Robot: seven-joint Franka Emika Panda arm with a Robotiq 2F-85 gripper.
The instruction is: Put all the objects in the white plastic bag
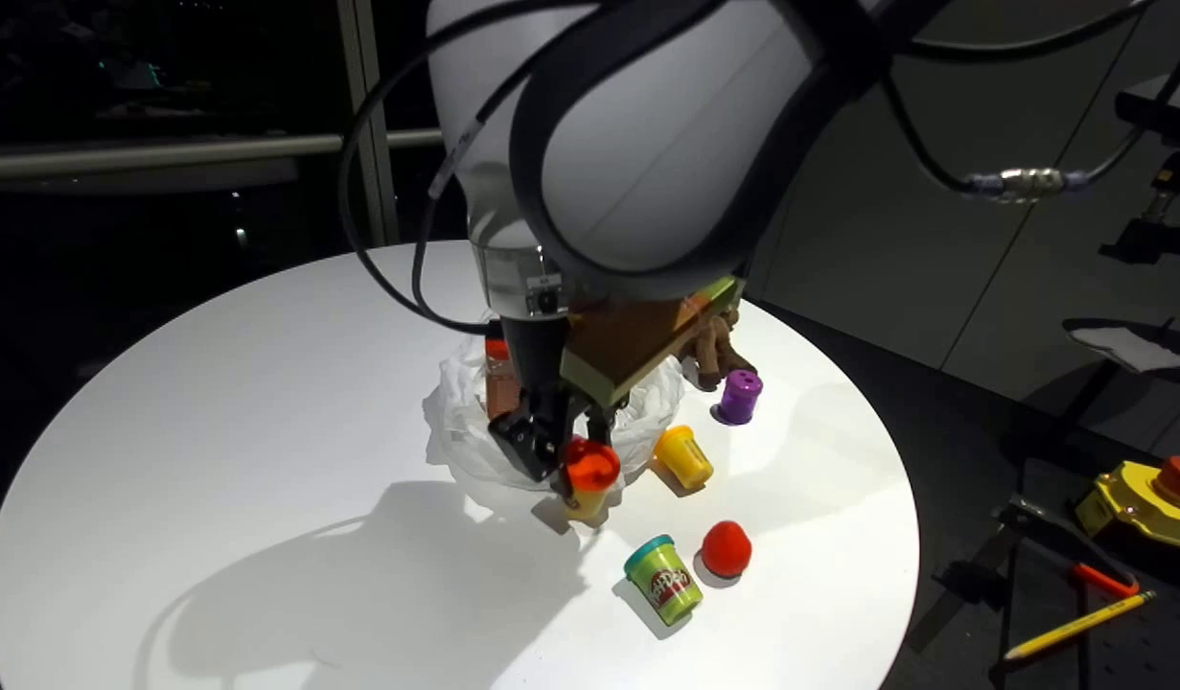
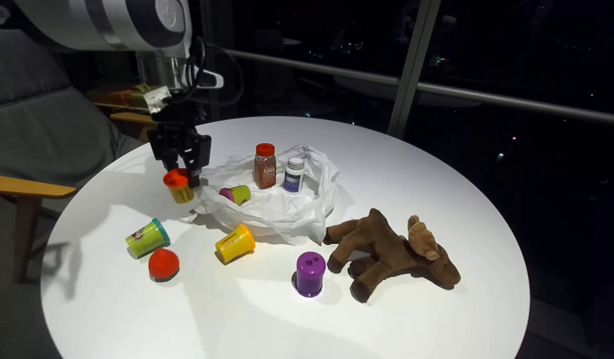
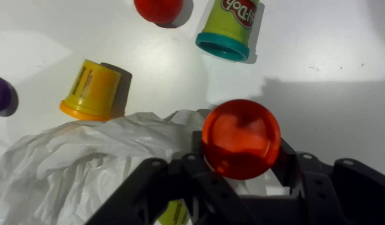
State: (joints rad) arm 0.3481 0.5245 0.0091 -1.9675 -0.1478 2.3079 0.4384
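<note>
Presently gripped: one red-lidded tub (image 2: pixel 177 186), just beside the white plastic bag (image 2: pixel 297 222), not inside it; whether its base clears the worktop (image 2: pixel 411 329) cannot be told.
Fingers (image 3: pixel 289 159): partway closed, one on either side of that tub, touching it.
Held tub: probably light, stiff, smooth; hold across the diameter.
Bag: thin, likely limp and easily snagged; release inside the rim.
Brown plush animal (image 2: pixel 384 249): likely soft and light; pinch the body.
Red rounded toy (image 2: pixel 163 264): may roll; take at the widest part.
Bag contents, three: one red-capped jar (image 2: pixel 265 169), one white bottle (image 2: pixel 294 177), one magenta-lidded tub (image 2: pixel 241 194).
Loose, five: one orange-lidded tub (image 2: pixel 234 245), one teal-lidded tub (image 2: pixel 146 239), one purple container (image 2: pixel 310 276), one toy, one animal.
Tubs, total: four.
</note>
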